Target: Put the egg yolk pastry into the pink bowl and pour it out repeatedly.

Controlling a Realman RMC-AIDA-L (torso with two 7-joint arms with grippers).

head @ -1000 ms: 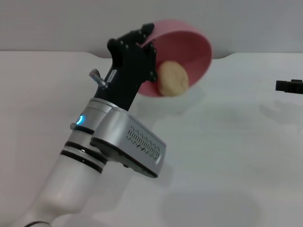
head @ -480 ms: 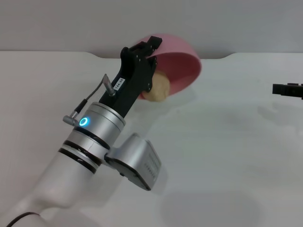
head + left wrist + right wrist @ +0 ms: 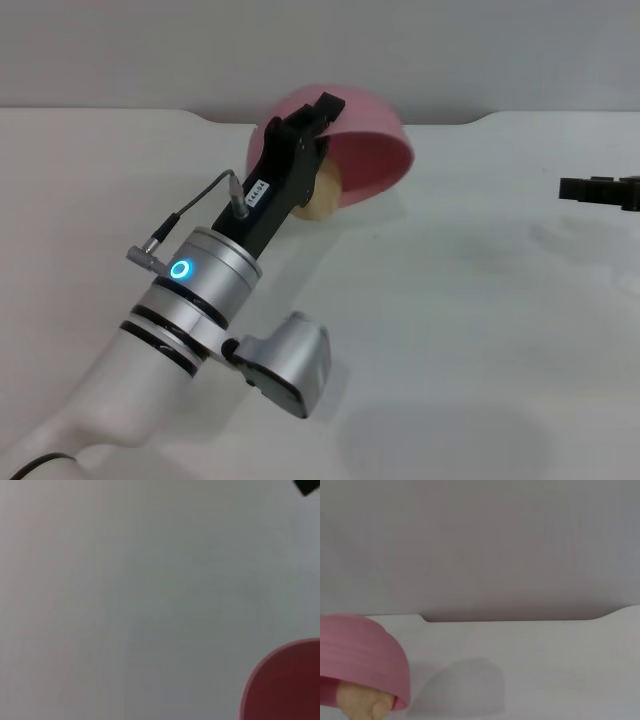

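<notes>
My left gripper [image 3: 320, 128] is shut on the rim of the pink bowl [image 3: 368, 140] at the far middle of the table. It holds the bowl tipped far over, mouth facing down and toward me. The egg yolk pastry [image 3: 326, 193] shows below the bowl's lowered rim, partly behind my fingers, well above the table surface. The right wrist view shows the bowl [image 3: 362, 650] dome-up with the pastry [image 3: 362, 704] under its rim. A piece of the bowl [image 3: 285, 685] shows in the left wrist view. My right gripper [image 3: 598, 190] hovers at the far right, away from the bowl.
The white table [image 3: 450, 330] spreads around the bowl, with its back edge along a grey wall [image 3: 500, 50]. Nothing stands on it in these views.
My left gripper has rolled the bowl further over, from mouth facing me to mouth down. The pastry has slid from the bowl's inside down to its lowered rim. The right gripper crept left.
</notes>
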